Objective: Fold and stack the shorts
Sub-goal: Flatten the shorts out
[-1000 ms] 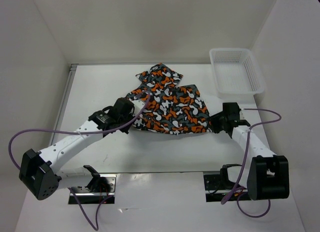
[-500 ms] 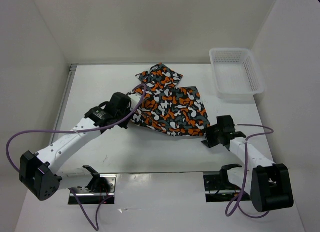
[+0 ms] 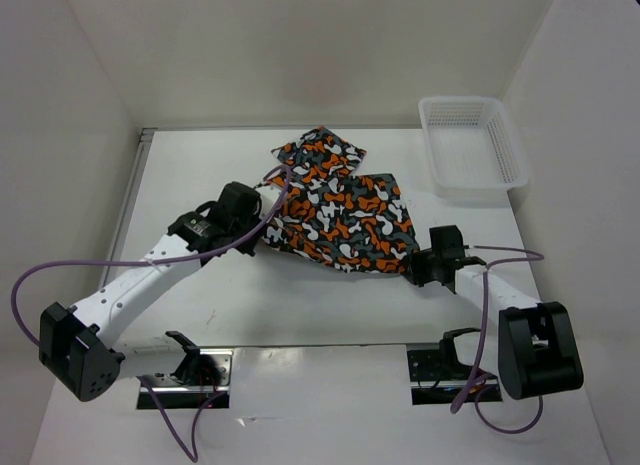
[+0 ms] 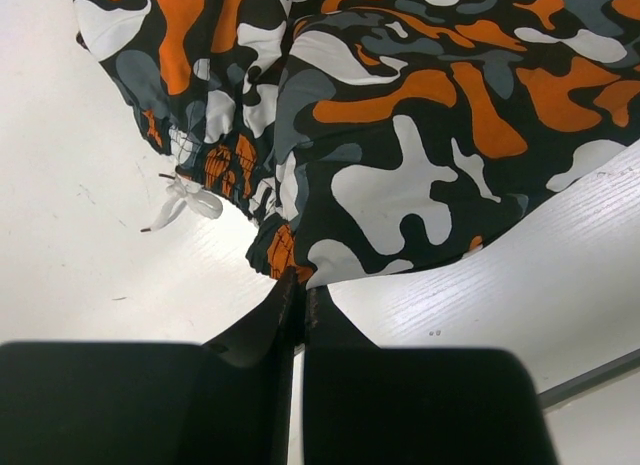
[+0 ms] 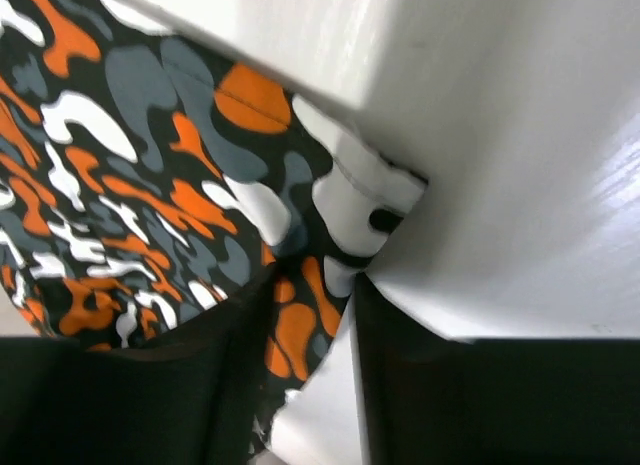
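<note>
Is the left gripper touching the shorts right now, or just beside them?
Touching. The left wrist view shows the left gripper shut, with the gathered edge of the shorts running right into its closed fingertips.

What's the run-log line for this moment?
left end effector: shut on waistband of camouflage shorts | right end effector: straddles hem corner, grip unclear

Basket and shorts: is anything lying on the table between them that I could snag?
Nothing. In the top view, the strip of table between the right edge of the shorts and the basket is bare white surface, and the two lie apart.
</note>
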Motion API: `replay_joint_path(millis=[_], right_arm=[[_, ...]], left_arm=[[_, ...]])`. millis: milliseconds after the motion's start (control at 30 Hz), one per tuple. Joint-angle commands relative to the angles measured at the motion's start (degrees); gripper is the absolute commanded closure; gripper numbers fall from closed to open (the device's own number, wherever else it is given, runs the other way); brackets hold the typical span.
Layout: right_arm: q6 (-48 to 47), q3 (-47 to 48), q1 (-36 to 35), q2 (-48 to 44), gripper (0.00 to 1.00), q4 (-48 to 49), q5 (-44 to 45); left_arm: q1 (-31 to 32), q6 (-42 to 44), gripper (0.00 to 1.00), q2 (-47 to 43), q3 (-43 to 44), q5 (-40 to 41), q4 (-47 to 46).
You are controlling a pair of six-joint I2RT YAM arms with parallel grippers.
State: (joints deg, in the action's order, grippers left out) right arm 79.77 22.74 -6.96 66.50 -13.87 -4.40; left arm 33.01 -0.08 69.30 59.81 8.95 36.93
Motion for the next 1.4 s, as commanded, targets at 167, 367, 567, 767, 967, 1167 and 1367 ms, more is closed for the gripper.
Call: replay_joint_path(millis=[167,367,567,767,967,1167,1367], right_arm=[[0.6,4.9,-1.6,1.3,0.83,-2.1,7.8],[-5.5,11.2,-2.9,-7.4,0.97,-11.1,15.7],[-22.7,27.4,-2.9,-15.8,1.00,-16.5,14.3],[-38.2,49.8,-2.9,-14.7,1.00,-25.6,8.8],[-47.1,70.5,-2.9,-14.2,1.00,-30.8,2.9],[-49.7,83.9,-2.9,-14.9,1.00,-30.8,0.4],[-49.2,92.1,-2.9,-14.3,1.00,-32.3,0.4]], left_arm=[[-1.6,0.1,1.00,-0.2,2.3,-1.1,-0.1],[-2.1,0.1,1.00,-0.2,5.4,-1.1,-0.1],[-8.9,0.1,1.00,-0.7,16.5,-1.3,1.8],[-14.5,0.1,1.00,1.4,39.0,-8.0,3.7],[-15.9,0.1,1.00,6.7,64.1,-9.4,11.3],[-15.9,0.1,1.00,7.1,82.4,-8.7,12.5],[-15.9,0.1,1.00,4.2,84.2,-6.5,11.9]])
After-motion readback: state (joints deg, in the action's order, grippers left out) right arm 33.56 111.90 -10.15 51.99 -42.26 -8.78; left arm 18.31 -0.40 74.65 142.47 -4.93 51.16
